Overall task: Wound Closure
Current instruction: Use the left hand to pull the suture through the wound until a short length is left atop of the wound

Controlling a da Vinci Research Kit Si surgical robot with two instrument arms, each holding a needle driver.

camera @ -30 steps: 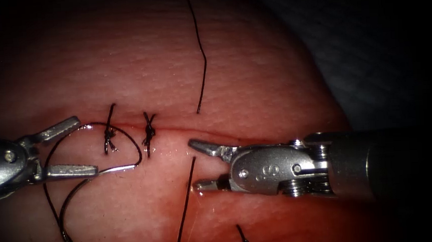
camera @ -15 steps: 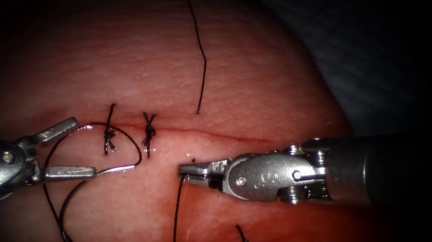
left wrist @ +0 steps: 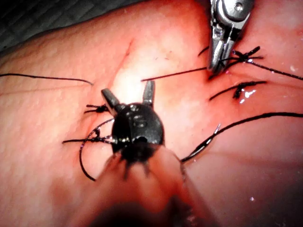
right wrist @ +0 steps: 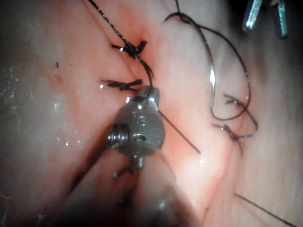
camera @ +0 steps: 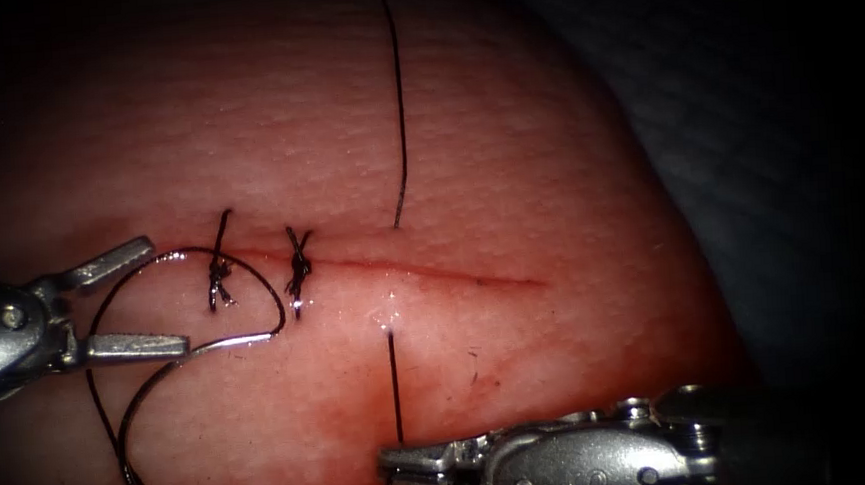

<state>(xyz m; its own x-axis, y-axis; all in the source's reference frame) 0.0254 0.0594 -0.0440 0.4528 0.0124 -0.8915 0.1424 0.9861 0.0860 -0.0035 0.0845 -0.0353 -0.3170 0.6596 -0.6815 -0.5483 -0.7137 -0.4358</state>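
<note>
1. Tissue [camera: 507, 148]: pork belly with a thin horizontal cut [camera: 434, 272] across it, taken here as the landmark; red fluid [camera: 264, 433] wets the surface below the cut.
2. Knots: 2 tied stitches [camera: 297, 268] cross the left part of the cut, their short cut ends standing up.
3. Left tool [camera: 146, 300]: at the cut's left end, jaws spread, 1 above the line of the cut and 1 below it. In the left wrist view the same jaws [left wrist: 130, 97] stand apart with nothing between them.
4. Needle [camera: 243, 334]: lies on the tissue just below the cut, left of its middle. Its bright end meets the tip of the left tool's lower jaw; it appears to touch rather than be gripped, though this is hard to judge. The needle is not in the tissue.
5. Thread [camera: 393, 385]: 1 strand leaves the tissue just below the cut near its middle and runs straight down to the right tool; another strand [camera: 399, 104] rises from just above the cut. Loose loops trail from the needle below the cut's left end.
6. Right tool [camera: 406, 462]: well below the cut, jaws pressed together, pinching the thread.
</note>
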